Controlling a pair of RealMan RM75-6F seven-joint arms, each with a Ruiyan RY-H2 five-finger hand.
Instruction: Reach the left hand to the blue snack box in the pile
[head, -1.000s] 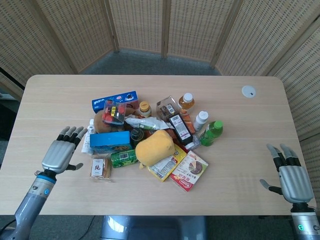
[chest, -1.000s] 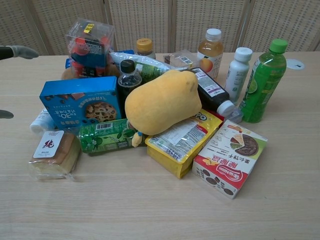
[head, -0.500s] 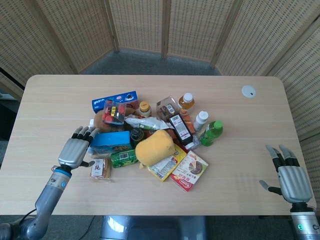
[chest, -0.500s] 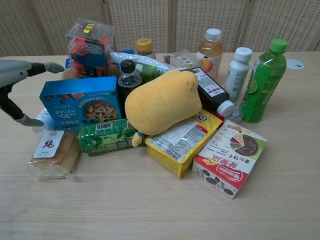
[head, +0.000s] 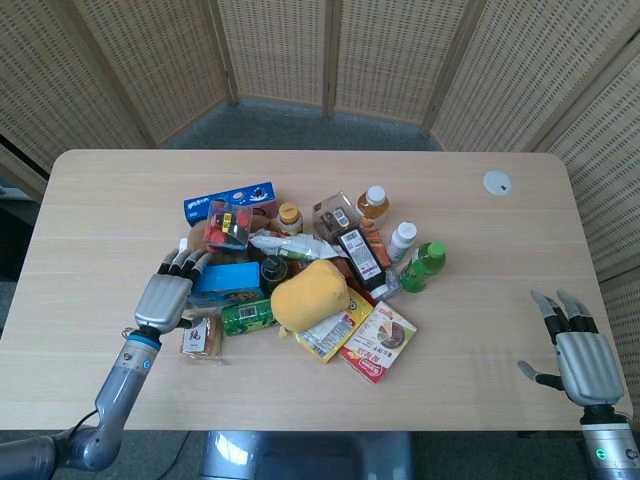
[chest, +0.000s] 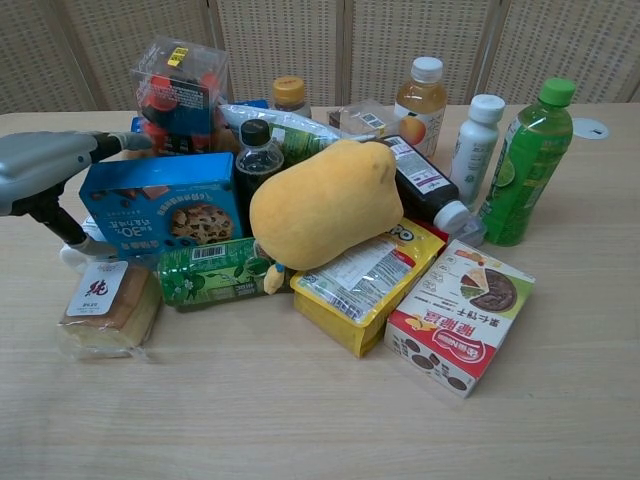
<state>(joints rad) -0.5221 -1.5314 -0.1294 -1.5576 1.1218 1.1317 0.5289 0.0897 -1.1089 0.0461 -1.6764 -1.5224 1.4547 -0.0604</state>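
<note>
The blue snack box (head: 226, 282) with a cookie picture (chest: 160, 207) stands on the left side of the pile, leaning against a dark bottle (chest: 258, 160). My left hand (head: 168, 292) is open at the box's left end, fingers stretched forward above its top edge, thumb down beside it; in the chest view the left hand (chest: 50, 170) comes in from the left. I cannot tell whether it touches the box. My right hand (head: 577, 347) is held open in the air near the table's front right corner, far from the pile.
A wrapped cake (chest: 103, 305) and a green packet (chest: 214, 272) lie in front of the box. A yellow plush (chest: 325, 203), a clear box of red items (chest: 180, 92), bottles (chest: 525, 160) and other snack packs (chest: 462, 315) crowd the pile. A white disc (head: 497, 182) sits far right.
My left hand has moved right across the table, from just left of the pile to the blue box's left end. The right hand has stayed put.
</note>
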